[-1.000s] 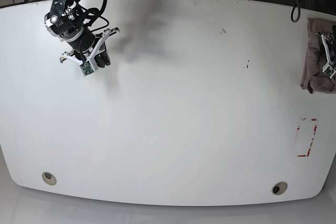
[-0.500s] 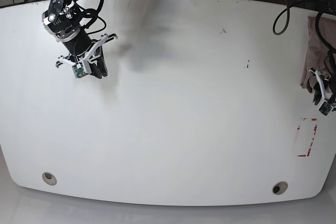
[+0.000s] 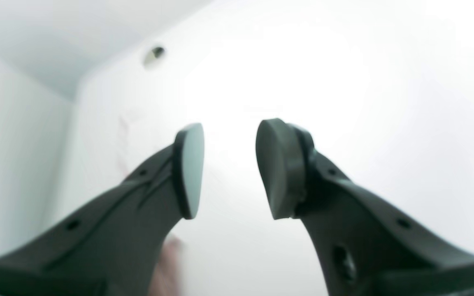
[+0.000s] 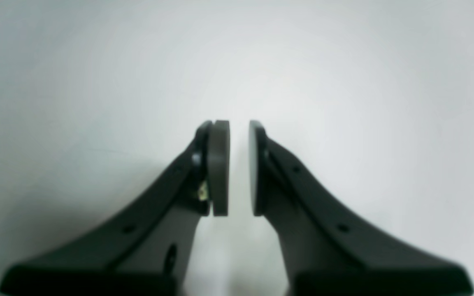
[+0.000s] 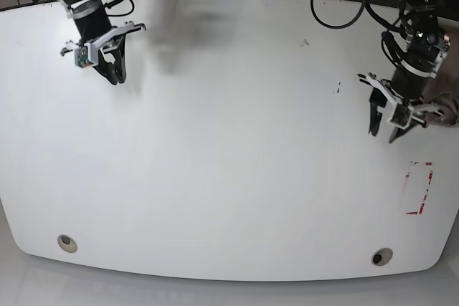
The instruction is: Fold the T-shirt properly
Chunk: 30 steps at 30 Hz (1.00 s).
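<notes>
T-shirt: folded at surface edge. Left pincer: released, empty; right pincer: nearly clenched, empty. Advised: withdraw both arms.

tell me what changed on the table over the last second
The left gripper let go of the T-shirt at the table's right edge and swung inward over the bare table, jaws open and empty. The right gripper drew back toward the far left corner, nearly closed and empty. The red tape mark stayed put.
</notes>
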Motion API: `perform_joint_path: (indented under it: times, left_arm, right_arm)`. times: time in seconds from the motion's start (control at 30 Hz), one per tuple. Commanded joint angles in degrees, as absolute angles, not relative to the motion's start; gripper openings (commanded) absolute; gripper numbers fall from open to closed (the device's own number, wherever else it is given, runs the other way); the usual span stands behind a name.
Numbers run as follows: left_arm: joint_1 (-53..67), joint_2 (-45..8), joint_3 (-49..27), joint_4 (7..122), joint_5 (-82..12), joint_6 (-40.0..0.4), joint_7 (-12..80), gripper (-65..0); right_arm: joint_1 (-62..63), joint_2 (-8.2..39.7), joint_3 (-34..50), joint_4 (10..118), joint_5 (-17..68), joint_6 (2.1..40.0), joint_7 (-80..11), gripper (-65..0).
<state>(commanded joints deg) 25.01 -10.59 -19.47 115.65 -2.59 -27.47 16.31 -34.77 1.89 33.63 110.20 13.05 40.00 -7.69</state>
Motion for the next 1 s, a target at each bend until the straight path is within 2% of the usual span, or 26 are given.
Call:
perform_joint_path:
  times: [0.2, 0.53, 0.8, 1.0]
  left_arm:
    - [36.0, -6.5, -19.0, 115.3, -2.6, -27.5, 9.7, -41.8]
    - [54.3, -0.6, -17.5, 115.2, -2.9, -27.6, 9.5, -41.8]
    - [62.2, 0.8, -17.3, 110.8, -2.9, -27.6, 9.5, -41.8]
    - [62.5, -0.5, -17.3, 99.9, -2.9, -27.6, 9.5, -41.8]
  right_arm:
    - [-42.9, 1.5, 34.2, 108.7, 14.2, 40.0, -2.2, -57.1]
    - [-53.4, 1.6, 34.1, 102.9, 20.6, 40.0, 0.1, -57.1]
    - [-57.0, 1.9, 29.6, 95.2, 20.0, 40.0, 0.2, -57.1]
    - [-57.2, 2.0, 25.0, 86.5, 17.5, 40.0, 0.7, -57.1]
